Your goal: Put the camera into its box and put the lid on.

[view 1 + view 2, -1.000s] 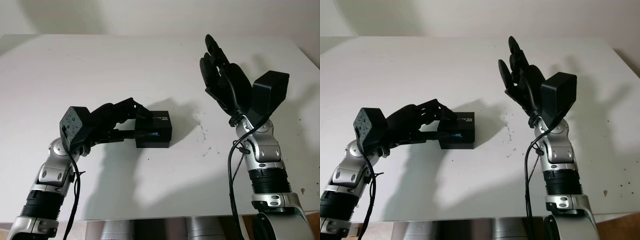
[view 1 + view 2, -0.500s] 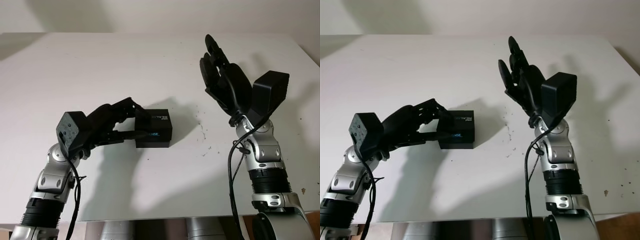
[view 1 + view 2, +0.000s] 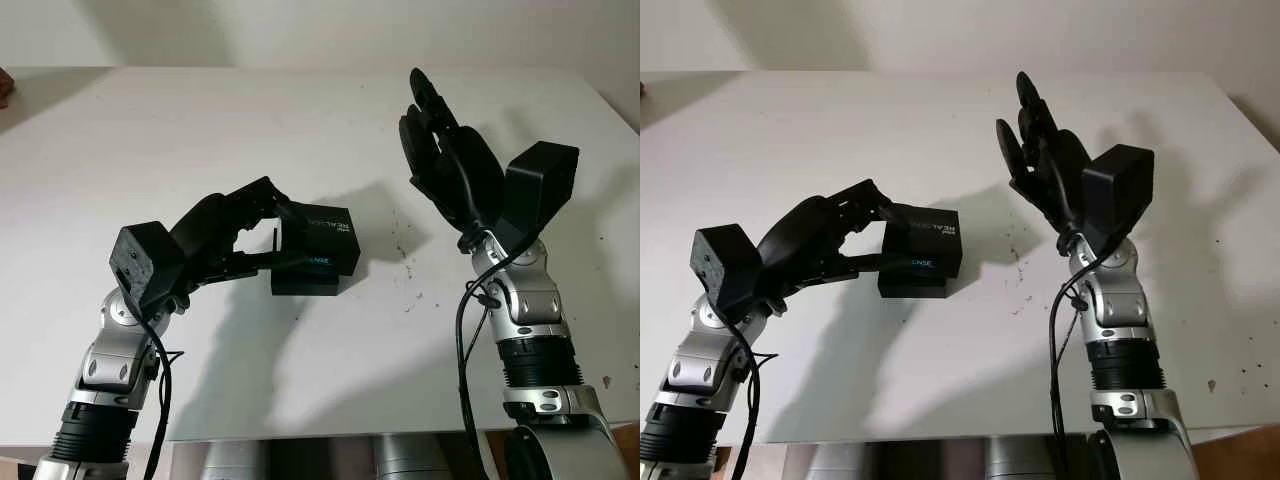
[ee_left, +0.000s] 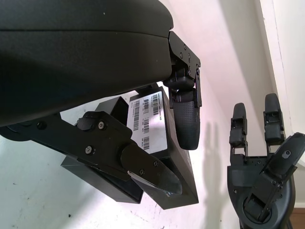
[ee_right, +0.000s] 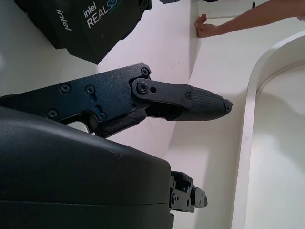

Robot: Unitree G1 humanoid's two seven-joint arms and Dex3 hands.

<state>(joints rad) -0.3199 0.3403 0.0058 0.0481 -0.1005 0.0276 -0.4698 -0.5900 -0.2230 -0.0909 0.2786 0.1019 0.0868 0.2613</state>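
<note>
- Left hand grips one black lid, tilted above one box.
- Right hand open, raised above the table.

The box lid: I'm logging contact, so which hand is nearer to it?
Left. The left hand grips the lid, tilted above the box base. The right hand is raised open, off to the lid's right, apart.
</note>
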